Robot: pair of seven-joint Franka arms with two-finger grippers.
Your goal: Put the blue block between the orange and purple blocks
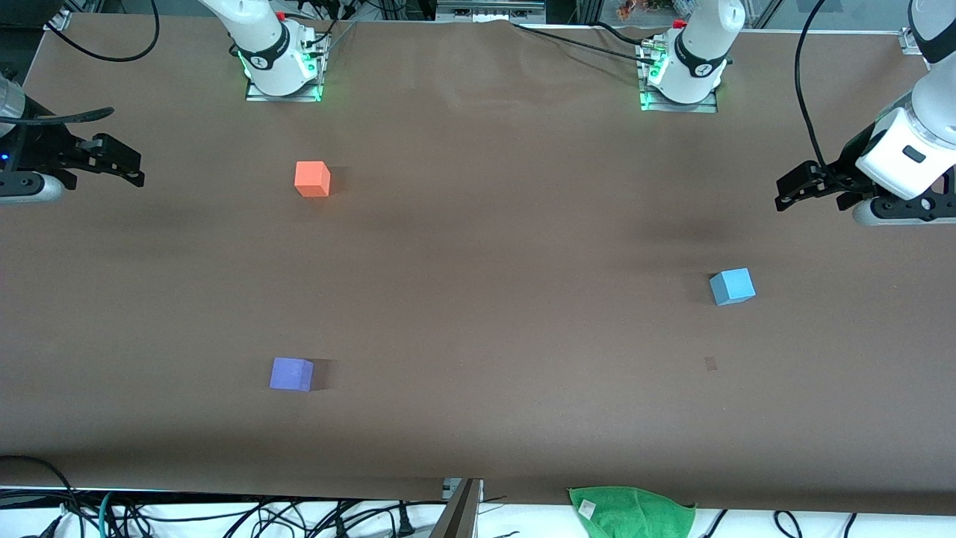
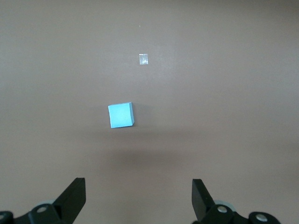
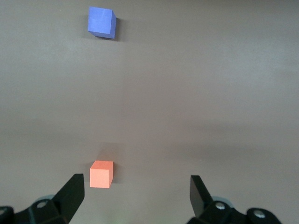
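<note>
The blue block [image 1: 732,286] lies on the brown table toward the left arm's end; it also shows in the left wrist view [image 2: 121,115]. The orange block [image 1: 312,179] and the purple block [image 1: 291,373] lie toward the right arm's end, the purple one nearer to the front camera. Both show in the right wrist view, orange [image 3: 101,174] and purple [image 3: 101,22]. My left gripper [image 1: 784,190] [image 2: 138,191] is open and empty, up over the table's left-arm end, apart from the blue block. My right gripper [image 1: 134,166] [image 3: 137,189] is open and empty over the other end.
A small pale mark [image 1: 710,364] [image 2: 144,59] lies on the table, nearer to the front camera than the blue block. A green cloth [image 1: 631,512] lies at the table's front edge. The arm bases [image 1: 282,56] [image 1: 683,67] stand at the back edge.
</note>
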